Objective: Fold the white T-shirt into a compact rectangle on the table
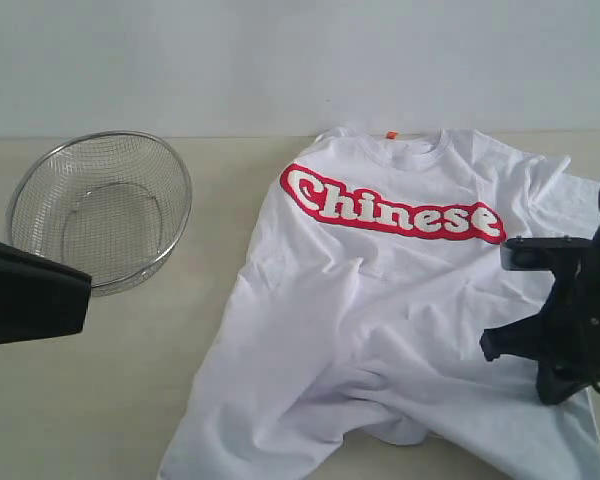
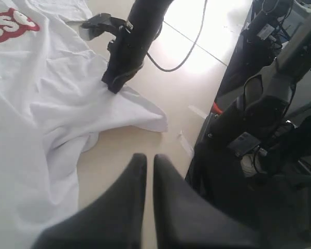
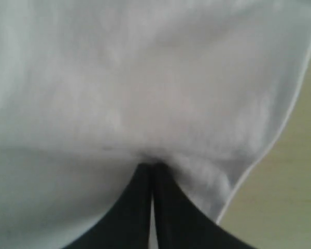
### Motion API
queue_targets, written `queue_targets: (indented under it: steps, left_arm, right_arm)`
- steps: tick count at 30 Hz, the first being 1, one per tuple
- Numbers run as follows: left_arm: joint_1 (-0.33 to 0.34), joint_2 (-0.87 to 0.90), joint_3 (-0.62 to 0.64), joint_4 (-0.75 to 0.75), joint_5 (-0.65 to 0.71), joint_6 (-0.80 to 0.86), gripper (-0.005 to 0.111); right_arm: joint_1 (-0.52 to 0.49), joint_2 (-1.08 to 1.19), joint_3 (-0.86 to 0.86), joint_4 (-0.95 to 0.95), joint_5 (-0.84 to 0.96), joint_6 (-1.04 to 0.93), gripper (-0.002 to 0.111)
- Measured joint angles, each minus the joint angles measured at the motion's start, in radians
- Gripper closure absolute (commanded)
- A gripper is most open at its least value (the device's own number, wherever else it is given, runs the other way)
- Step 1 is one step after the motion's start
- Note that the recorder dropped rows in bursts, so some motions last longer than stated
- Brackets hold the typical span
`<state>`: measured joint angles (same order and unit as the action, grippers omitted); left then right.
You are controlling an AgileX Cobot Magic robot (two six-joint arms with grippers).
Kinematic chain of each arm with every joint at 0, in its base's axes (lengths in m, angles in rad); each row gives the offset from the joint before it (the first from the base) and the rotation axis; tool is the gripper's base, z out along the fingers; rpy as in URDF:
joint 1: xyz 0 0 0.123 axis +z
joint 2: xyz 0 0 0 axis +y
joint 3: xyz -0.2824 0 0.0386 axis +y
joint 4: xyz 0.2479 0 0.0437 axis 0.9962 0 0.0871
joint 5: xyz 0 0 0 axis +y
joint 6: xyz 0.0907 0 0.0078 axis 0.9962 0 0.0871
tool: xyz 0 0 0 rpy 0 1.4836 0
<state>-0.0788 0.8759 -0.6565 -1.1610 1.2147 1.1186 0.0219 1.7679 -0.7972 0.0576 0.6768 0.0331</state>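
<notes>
The white T-shirt (image 1: 380, 300) lies face up and spread on the bench (image 1: 100, 400), collar away from the exterior camera and hem toward it, on the right half of that view. Your right hand (image 3: 152, 171) is closed with its tips down in the cloth by the shirt's right edge. The fabric puckers there, so I judge it has a pinch of the shirt. Your left hand (image 2: 149, 158) is closed on nothing, raised well above the bench to the left of the shirt.

The step looks like the first side fold. Before lifting, check that you hold both layers, not the top one alone. Then carry the edge low across the chest so the cloth rolls over rather than drags. Your left hand would do best pinning the middle or taking the matching point at the shoulder.

The cotton is thin, limp and matte, and it already lies rumpled with soft ridges near the hem. Smooth those out or they get trapped in the fold. The red band (image 1: 390, 205) of lettering looks stiffer. The round wire-mesh basket (image 1: 100, 210) stands well apart.
</notes>
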Motion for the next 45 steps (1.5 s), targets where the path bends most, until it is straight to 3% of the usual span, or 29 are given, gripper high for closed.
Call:
queue_targets:
  steps: [8,13,17,23,30,36,45]
  left_arm:
    - [0.0,0.0,0.0,0.0,0.0,0.0,0.102]
    - [0.0,0.0,0.0,0.0,0.0,0.0,0.102]
    - [0.0,0.0,0.0,0.004,0.0,0.0,0.102]
    - [0.0,0.058,0.0,0.043,0.004,-0.018,0.102]
    - [-0.007,0.211,0.0,0.075,0.004,0.0,0.102]
    - [-0.095,0.37,0.0,0.061,0.003,0.039,0.102]
    - [-0.182,0.572,0.0,0.061,-0.003,0.046,0.102]
  right_arm:
    - [-0.065,0.011,-0.06,-0.155,0.003,0.041,0.108]
    - [-0.126,0.011,-0.072,-0.148,0.008,0.046,0.108]
    - [-0.112,-0.023,-0.072,-0.083,0.01,0.04,0.108]
    - [-0.025,-0.223,-0.046,0.037,0.01,0.011,0.108]
    - [0.18,-0.41,0.077,0.155,0.053,-0.024,0.108]
    - [0.303,-0.435,0.124,0.159,0.187,-0.022,0.108]
    - [0.402,-0.435,0.141,0.159,0.275,-0.02,0.108]
